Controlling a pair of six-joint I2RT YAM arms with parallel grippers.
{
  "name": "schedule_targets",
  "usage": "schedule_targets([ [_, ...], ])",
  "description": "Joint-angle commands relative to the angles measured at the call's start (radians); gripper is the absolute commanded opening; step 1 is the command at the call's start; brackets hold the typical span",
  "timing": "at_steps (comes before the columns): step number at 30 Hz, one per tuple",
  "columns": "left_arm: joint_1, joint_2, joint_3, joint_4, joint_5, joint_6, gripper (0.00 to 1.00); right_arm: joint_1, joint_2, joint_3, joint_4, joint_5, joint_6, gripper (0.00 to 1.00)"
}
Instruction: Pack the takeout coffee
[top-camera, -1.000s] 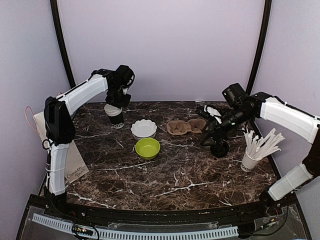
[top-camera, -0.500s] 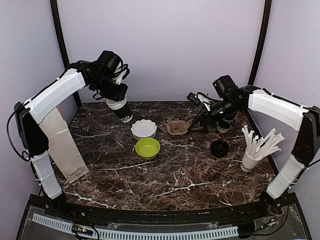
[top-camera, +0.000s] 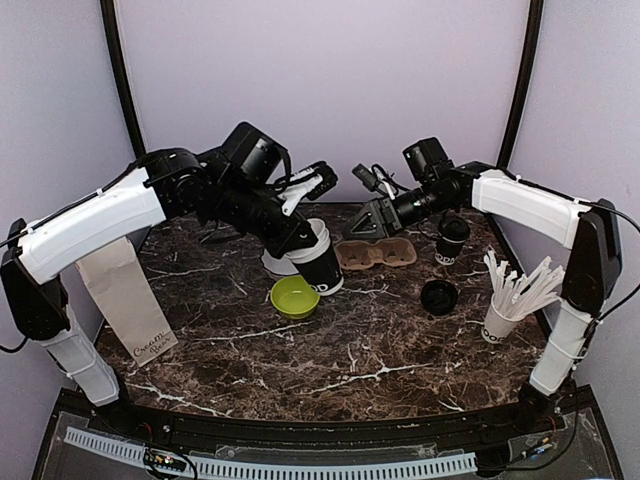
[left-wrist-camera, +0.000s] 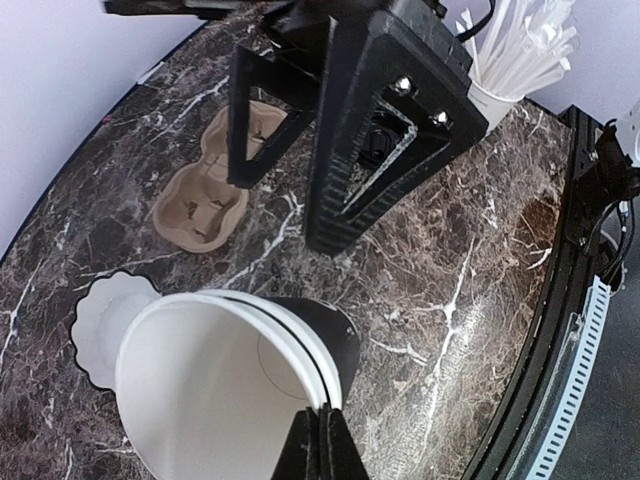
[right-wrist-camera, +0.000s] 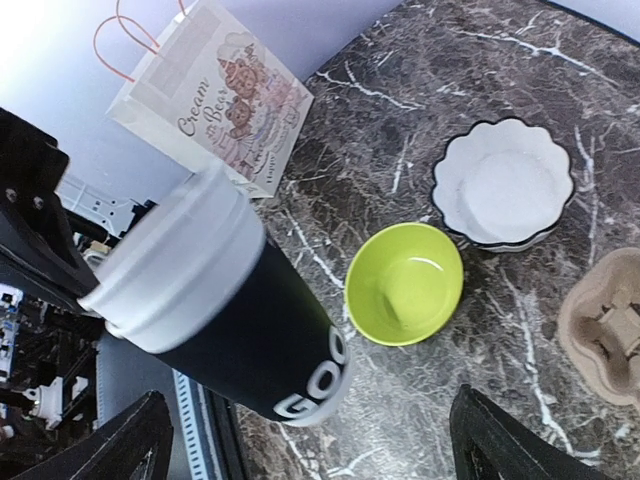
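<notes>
- Only the overhead view gives us the takeout coffee (top-camera: 452, 238). It is lidded and upright by the far edge of the worktop (top-camera: 350, 360), toward the right corner, and neither hand touches it.
- The left wrist view shows the left hand (left-wrist-camera: 322, 445) clenched on the white rim of a stack of lidless black cups (left-wrist-camera: 200, 400), with two rims nested.
- The right wrist view lets us see the print on the paper bag (right-wrist-camera: 215, 95) at the left edge.
- Below the tilted stack we see a green bowl (top-camera: 296, 296) and a white scalloped dish (right-wrist-camera: 508, 185), the dish partly hidden from above.
- A pulp cup carrier (top-camera: 375, 253) lies toward the far edge. A loose black lid (top-camera: 438, 296) and a white cup of sticks (top-camera: 500, 322) sit near the right edge.
- The left arm reaches to mid-worktop and holds the stack in the air. The right arm stretches leftward near the carrier. Its right hand (top-camera: 368, 225) is released, with the fingers spread wide and nothing between them.
</notes>
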Motion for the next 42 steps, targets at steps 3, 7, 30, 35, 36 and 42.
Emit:
schedule_targets([
  [3, -0.041, 0.042, 0.032, 0.022, 0.005, 0.026, 0.00, 0.036, 0.014, 0.005, 0.078, -0.134, 0.129, 0.99],
  [7, -0.049, 0.056, 0.048, 0.022, 0.006, 0.026, 0.00, 0.049, 0.024, 0.005, 0.096, -0.137, 0.161, 0.99],
  [30, -0.054, 0.058, 0.081, 0.011, -0.013, 0.005, 0.00, 0.047, 0.065, -0.037, 0.129, -0.144, 0.209, 0.95],
  [35, -0.057, 0.065, 0.079, 0.024, 0.018, 0.006, 0.00, 0.039, 0.084, -0.041, 0.105, -0.063, 0.225, 0.95],
  [36, -0.058, 0.069, 0.078, 0.027, 0.022, 0.007, 0.00, 0.036, 0.086, -0.043, 0.087, -0.019, 0.215, 0.94],
  [42, -0.057, 0.112, 0.053, 0.064, 0.039, 0.007, 0.00, 0.005, 0.089, -0.103, 0.044, 0.126, 0.191, 0.94],
])
